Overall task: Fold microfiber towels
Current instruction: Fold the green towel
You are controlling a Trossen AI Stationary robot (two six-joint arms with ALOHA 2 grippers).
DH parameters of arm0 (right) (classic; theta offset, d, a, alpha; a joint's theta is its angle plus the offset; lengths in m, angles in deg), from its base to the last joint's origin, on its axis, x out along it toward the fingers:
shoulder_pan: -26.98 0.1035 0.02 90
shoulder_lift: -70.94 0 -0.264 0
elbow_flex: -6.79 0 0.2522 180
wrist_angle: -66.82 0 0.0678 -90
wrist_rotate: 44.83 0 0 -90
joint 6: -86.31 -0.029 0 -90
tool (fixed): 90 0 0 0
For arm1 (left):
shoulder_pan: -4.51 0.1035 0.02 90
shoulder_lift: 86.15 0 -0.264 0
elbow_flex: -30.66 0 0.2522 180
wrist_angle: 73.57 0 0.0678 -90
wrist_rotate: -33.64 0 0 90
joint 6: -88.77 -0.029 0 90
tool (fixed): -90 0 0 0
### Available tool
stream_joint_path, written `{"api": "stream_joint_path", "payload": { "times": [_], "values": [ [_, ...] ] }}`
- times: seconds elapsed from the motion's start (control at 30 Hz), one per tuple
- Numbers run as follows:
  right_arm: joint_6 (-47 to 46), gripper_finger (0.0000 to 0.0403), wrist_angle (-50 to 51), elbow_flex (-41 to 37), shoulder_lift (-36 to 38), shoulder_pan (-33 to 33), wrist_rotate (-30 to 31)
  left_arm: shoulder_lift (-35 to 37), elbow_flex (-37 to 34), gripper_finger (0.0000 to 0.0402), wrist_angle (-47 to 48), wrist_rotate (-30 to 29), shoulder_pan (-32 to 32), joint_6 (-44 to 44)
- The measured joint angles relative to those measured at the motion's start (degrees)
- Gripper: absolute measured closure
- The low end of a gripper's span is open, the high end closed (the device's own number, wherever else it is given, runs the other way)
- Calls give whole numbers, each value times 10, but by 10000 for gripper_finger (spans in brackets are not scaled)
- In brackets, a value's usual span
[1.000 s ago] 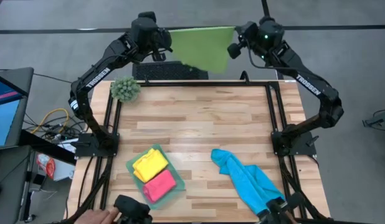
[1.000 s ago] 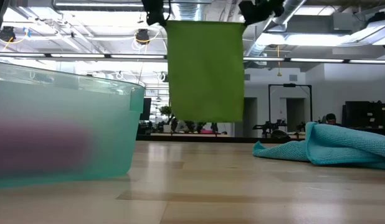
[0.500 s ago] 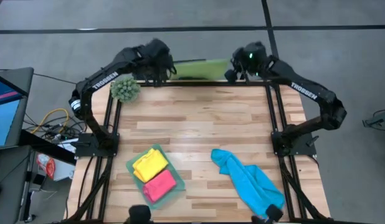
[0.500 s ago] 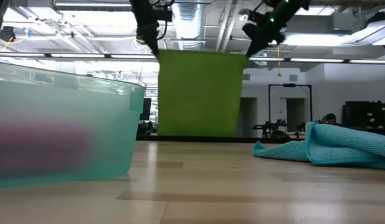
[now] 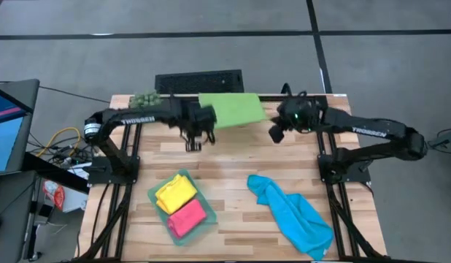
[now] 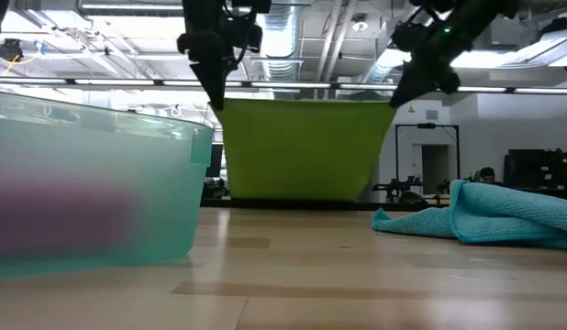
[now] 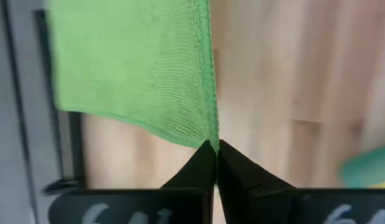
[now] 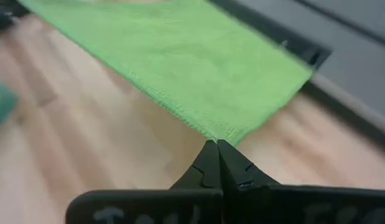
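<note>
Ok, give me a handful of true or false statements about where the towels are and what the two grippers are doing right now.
1. Both grippers are shut on the green towel. True: the left gripper and the right gripper each pinch a corner.
2. The blue towel is neatly folded in the tray. False: it lies crumpled on the table, outside the tray.
3. The yellow towel and the pink towel sit folded in the tray. True.
4. The green towel lies completely flat on the table. False: it hangs stretched between the grippers, its lower edge near the tabletop.
</note>
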Motion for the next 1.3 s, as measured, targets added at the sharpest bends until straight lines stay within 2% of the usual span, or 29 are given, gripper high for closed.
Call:
{"api": "stream_joint_path", "payload": {
  "times": [0.17,0.37,0.5,0.6,0.8,1.07,1.3],
  "values": [
    [-107,403,3,-45,20,99,25,0,-50,400,-15,6,-85,97],
    [-213,403,26,-47,19,200,47,0,-85,400,-32,19,-169,177],
    [-236,403,31,-47,19,230,60,0,-86,400,-40,-13,-194,190],
    [-214,403,34,-47,1,210,62,0,-86,400,-65,-40,-193,176],
    [-117,403,6,-47,-58,134,53,0,-101,400,-106,-50,-155,132],
    [8,403,-96,-47,-139,11,-31,-1,-181,400,-141,-41,-75,108],
    [64,403,-130,-37,-199,-74,-84,-1,-200,400,-171,-56,-2,47]
  ]
}}
